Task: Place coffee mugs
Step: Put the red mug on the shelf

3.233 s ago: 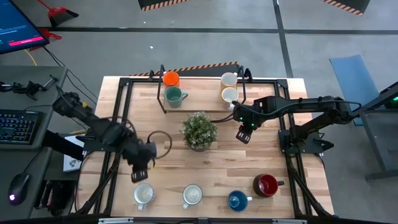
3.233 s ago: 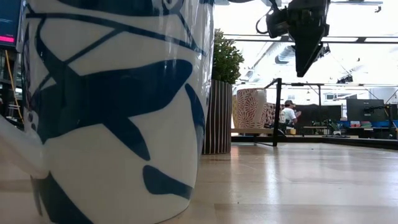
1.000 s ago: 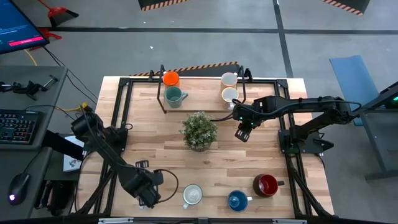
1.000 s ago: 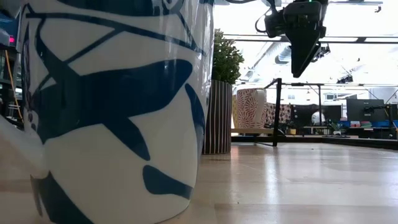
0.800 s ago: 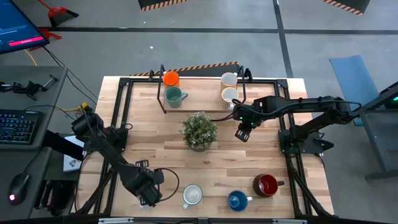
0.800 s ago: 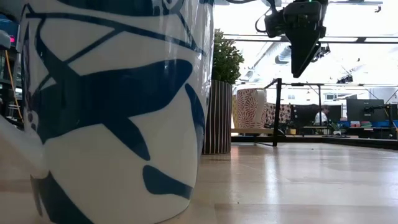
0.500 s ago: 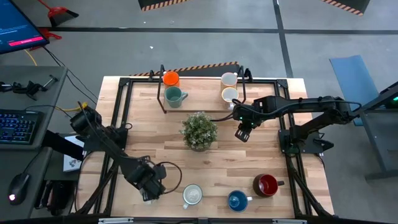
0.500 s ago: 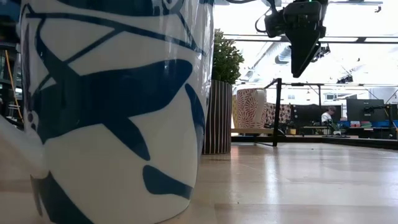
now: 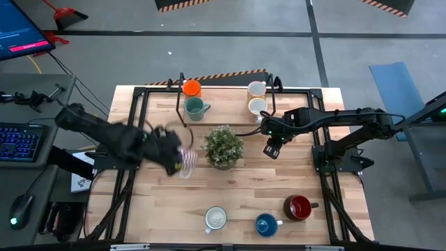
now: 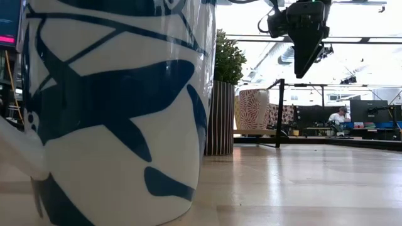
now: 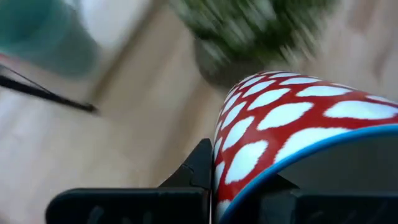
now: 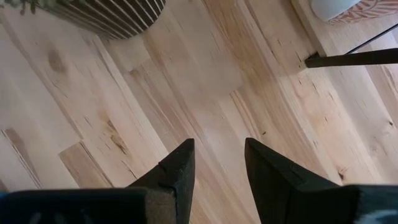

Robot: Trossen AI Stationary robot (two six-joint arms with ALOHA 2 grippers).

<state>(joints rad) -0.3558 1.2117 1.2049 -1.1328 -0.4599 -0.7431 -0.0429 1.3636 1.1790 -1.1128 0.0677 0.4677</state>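
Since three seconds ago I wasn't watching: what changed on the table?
The left gripper dropped to the front-left white mug, took hold, and carried it up beside the potted plant; the mug shows red with white spots. The right gripper and other mugs stayed put.

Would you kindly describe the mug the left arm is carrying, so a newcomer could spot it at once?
Start at the potted plant in the middle of the table. Just to its left, the left gripper holds the carried mug above the wood. Unlike the plain orange mug and teal mug, it is red with white spots and a blue rim.
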